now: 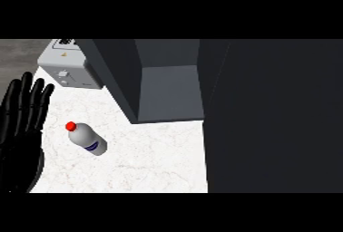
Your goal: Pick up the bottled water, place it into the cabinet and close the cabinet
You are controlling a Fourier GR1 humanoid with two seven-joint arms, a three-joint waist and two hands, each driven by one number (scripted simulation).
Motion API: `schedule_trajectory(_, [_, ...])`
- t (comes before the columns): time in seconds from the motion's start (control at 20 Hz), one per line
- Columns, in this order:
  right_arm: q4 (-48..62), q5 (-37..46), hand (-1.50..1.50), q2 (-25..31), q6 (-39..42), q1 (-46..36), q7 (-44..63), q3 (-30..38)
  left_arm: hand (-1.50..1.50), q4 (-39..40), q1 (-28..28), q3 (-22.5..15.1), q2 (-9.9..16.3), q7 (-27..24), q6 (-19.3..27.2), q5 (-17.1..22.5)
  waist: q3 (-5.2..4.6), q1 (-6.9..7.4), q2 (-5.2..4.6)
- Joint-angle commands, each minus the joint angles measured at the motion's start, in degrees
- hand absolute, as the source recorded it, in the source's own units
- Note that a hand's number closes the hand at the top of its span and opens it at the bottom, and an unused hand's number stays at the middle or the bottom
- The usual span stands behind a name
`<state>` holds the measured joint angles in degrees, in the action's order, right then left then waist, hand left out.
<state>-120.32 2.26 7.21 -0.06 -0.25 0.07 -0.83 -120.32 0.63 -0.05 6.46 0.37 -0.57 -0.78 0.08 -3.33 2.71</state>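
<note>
Looming closest, a dark door point(275, 118) fills the whole right side of the head view, a flat, nearly black panel running from top to bottom. Whether it belongs to the cabinet point(167, 81) beside it, swung open toward the viewer, is likely but its hinge cannot be seen. That cabinet sits just left of the panel, at upper centre: a dark grey box, open, with a lighter grey inner floor and back wall showing; nothing can be seen inside it.

Below and left of it spreads the counter point(154, 167), white with faint marbling, running down to the lower edge.

At the far left edge is the left hand point(20, 131), black, palm flat and fingers straight, spread wide and pointing up the view. It holds nothing and rests apart from the other things. No right hand shows anywhere.

At upper left stands a toaster point(70, 68), light grey, with a small knob on its face and dark slots on top, just beside the cabinet's left wall.

On the counter, between the hand and the cabinet's lower corner, stands the bottle point(87, 138): white-grey body with a blue label band, upright but slanted in the view, its cap point(70, 125) red and pointing up-left. It stands near the hand but does not touch it.
</note>
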Motion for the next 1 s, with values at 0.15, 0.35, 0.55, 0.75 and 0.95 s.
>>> schedule_trajectory(0.15, [-11.07,-2.11,-1.50,-0.89,0.54,7.12,3.54,-0.52,-1.50,2.78,-1.48,10.02,6.40,-0.40,-9.80,15.23,-0.12,2.93,-2.57])
schedule_trajectory(0.35, [-10.12,-7.39,-1.50,0.07,7.48,10.27,4.89,-7.69,-1.50,5.41,0.37,10.70,5.32,8.36,-12.01,28.24,-0.12,3.28,-2.44])
schedule_trajectory(0.55, [-16.16,-7.31,-1.50,0.16,7.66,14.09,7.96,-10.21,-1.50,1.29,1.25,14.90,8.92,16.31,-11.30,35.59,-0.07,3.33,-2.45])
schedule_trajectory(0.75, [-20.20,-6.16,-1.50,-1.02,6.65,16.85,9.92,-11.70,-1.50,-2.71,1.57,18.56,11.34,21.21,-10.56,41.12,-0.07,3.23,-2.56])
schedule_trajectory(0.95, [-18.62,-1.45,-1.50,-3.13,3.69,8.89,16.54,-16.38,-1.50,-2.38,5.82,21.72,11.46,21.14,-14.62,43.92,-0.11,3.64,-2.66])
